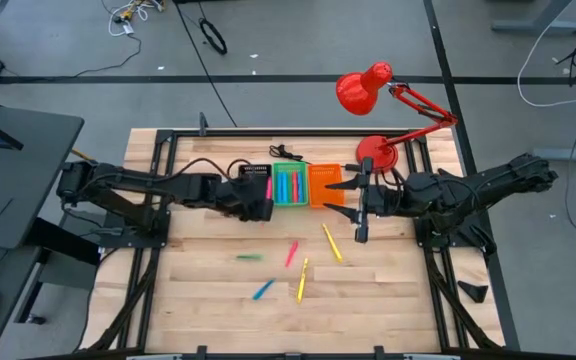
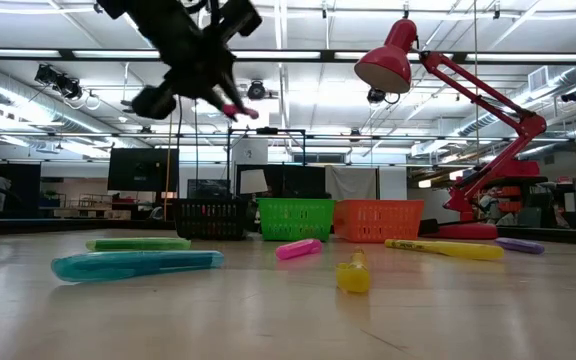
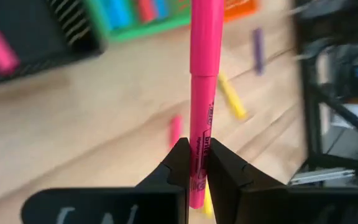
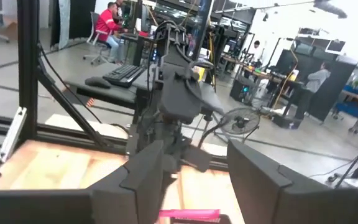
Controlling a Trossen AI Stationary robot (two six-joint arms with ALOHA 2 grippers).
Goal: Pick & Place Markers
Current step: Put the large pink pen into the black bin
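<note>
Pink marker (image 3: 199,106) sits pinched near its end in the left claw (image 1: 265,190) above the black bin (image 1: 253,172), so it could swivel and miss, while the right claw (image 1: 359,212) hangs open near the orange bin (image 1: 326,180).

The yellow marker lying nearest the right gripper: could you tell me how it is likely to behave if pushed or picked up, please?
The yellow marker looks like a rigid plastic stick, so probably stiff and light. Its rounded barrel lies flat on the smooth wooden table, so a sideways nudge may roll it. Its slim body may pivot in a narrow grip.
</note>
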